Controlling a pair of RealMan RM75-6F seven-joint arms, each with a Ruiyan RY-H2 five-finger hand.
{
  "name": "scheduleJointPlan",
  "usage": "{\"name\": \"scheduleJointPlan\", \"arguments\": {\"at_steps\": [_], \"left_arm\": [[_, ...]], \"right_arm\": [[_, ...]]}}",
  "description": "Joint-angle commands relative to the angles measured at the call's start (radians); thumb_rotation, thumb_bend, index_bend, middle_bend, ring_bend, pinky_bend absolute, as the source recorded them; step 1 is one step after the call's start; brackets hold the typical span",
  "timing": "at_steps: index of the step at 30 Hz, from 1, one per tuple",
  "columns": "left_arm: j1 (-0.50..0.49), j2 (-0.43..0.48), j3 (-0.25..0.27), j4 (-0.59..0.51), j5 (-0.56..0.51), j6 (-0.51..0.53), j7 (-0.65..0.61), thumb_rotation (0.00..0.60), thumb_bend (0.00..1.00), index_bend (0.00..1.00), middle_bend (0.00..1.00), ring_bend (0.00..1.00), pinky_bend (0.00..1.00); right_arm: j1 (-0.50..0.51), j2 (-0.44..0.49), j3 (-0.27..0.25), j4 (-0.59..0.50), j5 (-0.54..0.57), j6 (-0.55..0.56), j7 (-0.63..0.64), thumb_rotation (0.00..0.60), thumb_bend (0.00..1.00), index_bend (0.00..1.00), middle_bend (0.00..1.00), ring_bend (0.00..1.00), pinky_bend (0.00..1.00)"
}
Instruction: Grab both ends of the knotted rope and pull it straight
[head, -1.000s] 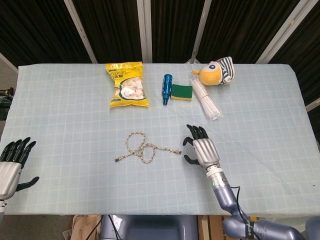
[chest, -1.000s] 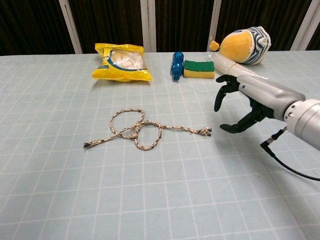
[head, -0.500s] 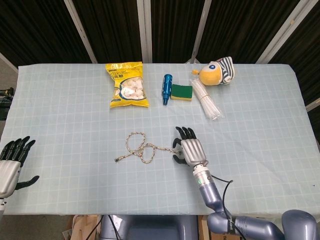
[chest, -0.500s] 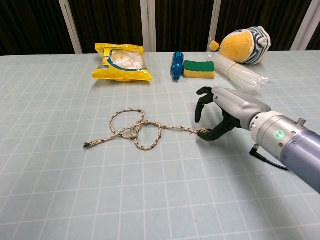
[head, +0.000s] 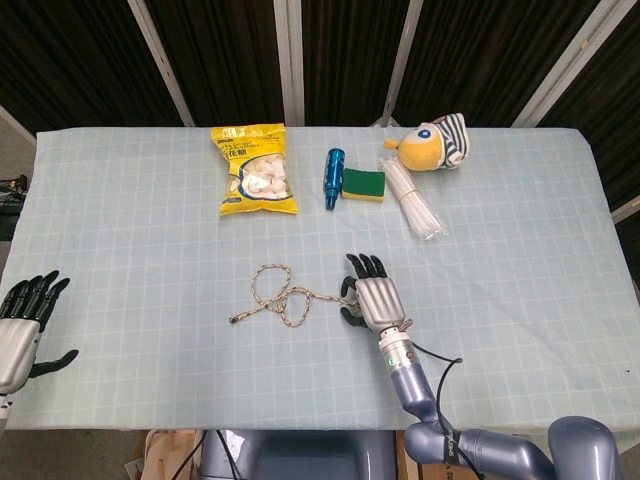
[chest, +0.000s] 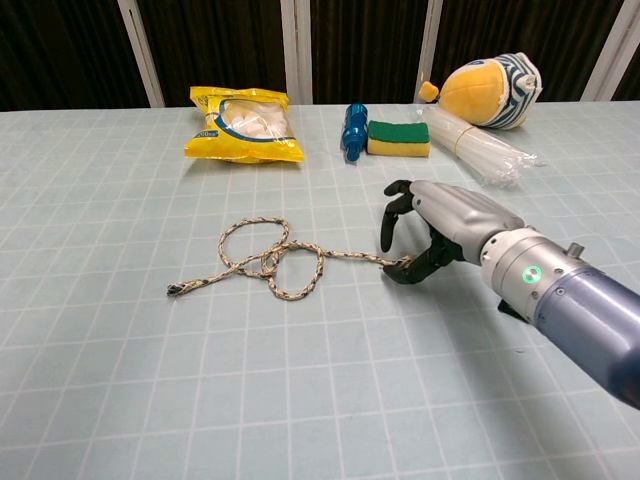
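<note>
The knotted rope (head: 283, 296) (chest: 270, 260) lies in loose loops at the middle of the table, its left end (chest: 176, 290) free. My right hand (head: 372, 298) (chest: 445, 222) hovers at the rope's right end (chest: 403, 263), palm down. Its fingers are spread above the tip and the thumb curls under and just in front of it. Nothing is clamped between them as far as I can see. My left hand (head: 22, 322) hangs off the table's near left corner with fingers apart and empty, far from the rope. The chest view does not show it.
Along the far side lie a yellow snack bag (head: 255, 170) (chest: 243, 125), a blue bottle (head: 332, 178) (chest: 353, 130), a green sponge (head: 363, 184) (chest: 398, 138), a bundle of clear straws (head: 415, 205) (chest: 480, 145) and a striped plush toy (head: 435, 143) (chest: 490, 90).
My right hand has slid left across the table until its fingers reach the rope's right end. The rope and the left hand have barely moved.
</note>
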Motion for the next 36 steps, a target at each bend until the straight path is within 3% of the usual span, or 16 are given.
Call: {"name": "scheduleJointPlan", "arguments": {"at_steps": [1,25,36], "left_arm": [[0.0,0.0,0.0,0.0,0.0,0.0,0.0,0.6,0.0,0.01,0.0,0.0,0.0],[0.0,0.001,0.003,-0.008,0.005,0.007,0.002,0.6,0.0,0.01,0.0,0.0,0.0],[0.0,0.0,0.004,-0.008,0.011,0.01,0.006,0.6,0.0,0.02,0.0,0.0,0.0]], "right_arm": [[0.0,-0.001,-0.001,0.001,0.004,0.002,-0.004,0.6,0.36,0.53,0.12,0.0,0.0],[-0.007,0.016,-0.013,-0.022,0.051,0.005,-0.039,0.6,0.42,0.55,0.12,0.0,0.0],[-0.013,0.029,-0.022,-0.045,0.061,0.01,-0.046,0.6,0.48,0.63,0.15,0.0,0.0]]}}
